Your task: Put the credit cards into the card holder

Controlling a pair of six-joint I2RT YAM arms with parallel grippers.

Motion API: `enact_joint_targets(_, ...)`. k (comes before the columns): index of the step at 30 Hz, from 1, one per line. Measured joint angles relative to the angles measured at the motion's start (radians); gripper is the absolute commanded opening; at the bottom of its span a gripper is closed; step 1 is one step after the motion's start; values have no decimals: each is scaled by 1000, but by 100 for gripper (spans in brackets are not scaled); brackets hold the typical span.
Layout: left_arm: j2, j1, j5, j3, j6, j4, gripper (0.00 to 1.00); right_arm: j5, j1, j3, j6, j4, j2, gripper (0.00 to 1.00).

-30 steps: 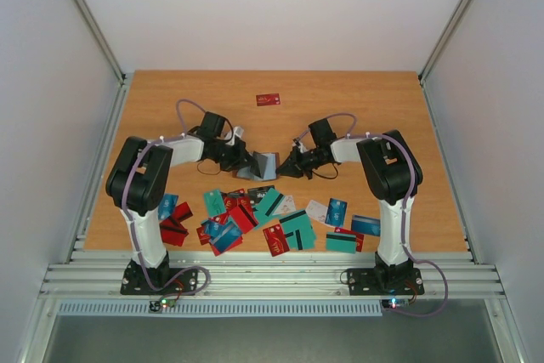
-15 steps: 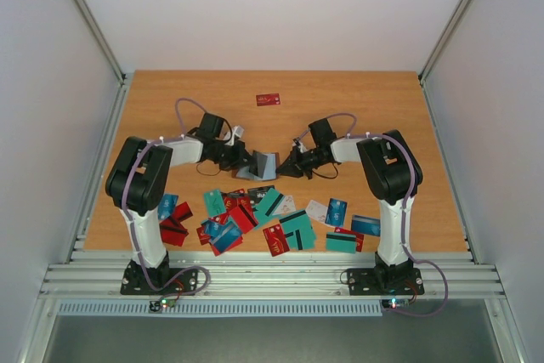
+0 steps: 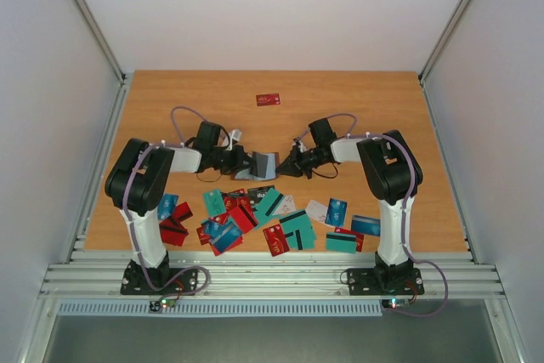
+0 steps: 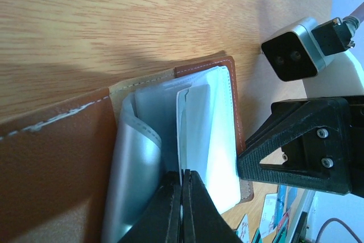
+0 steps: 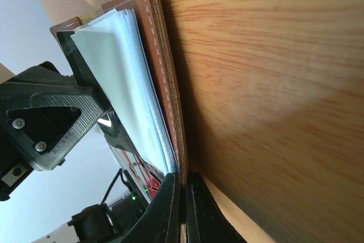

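Tabletop (image 3: 382, 108) of orange wood carries everything. The left arm (image 3: 140, 180) reaches from its base toward the middle of the board, and the left gripper (image 3: 245, 161) lies low against the card holder (image 3: 263, 164), coming at it from 9 o'clock. In the left wrist view its fingers (image 4: 168, 209) are pressed together, pinching the edge of a thin pale sleeve (image 4: 210, 135) between the brown covers.

The card holder sits near the centre of the table, partly unfolded, its greyish inside showing from above. Whether a card lies in any sleeve cannot be told. At 12 o'clock from it, well apart, lies a lone red card (image 3: 268, 99). At 6 o'clock, near the table's front edge, the credit cards (image 3: 223, 229) are scattered in teal, red, blue and white, many overlapping, in a band running between the two arm bases.

The right gripper (image 3: 286, 165) meets the holder from 3 o'clock, at the end of the right arm (image 3: 387, 172). In the right wrist view its fingers (image 5: 165, 209) are closed tight on the stitched brown cover's edge, with the pale sleeves fanned just beside them.
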Motion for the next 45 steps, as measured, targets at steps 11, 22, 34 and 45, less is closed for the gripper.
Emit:
enact_joint_targets(11,-10,-8,-23,-41,-110,80,3,3,1,-21,40,53,-5,1)
enact_joint_targets(22,-16,-33,-56,-60,-181,134,3,4,3,-47,72,115,-10,1)
enact_joint_targets(34,-16,-47,-76,-106,-240,219,4,3,3,-57,82,138,-11,1)
enact_joint_targets(45,-6,-61,-79,-119,-285,272,6,2,3,-66,83,157,-12,1)
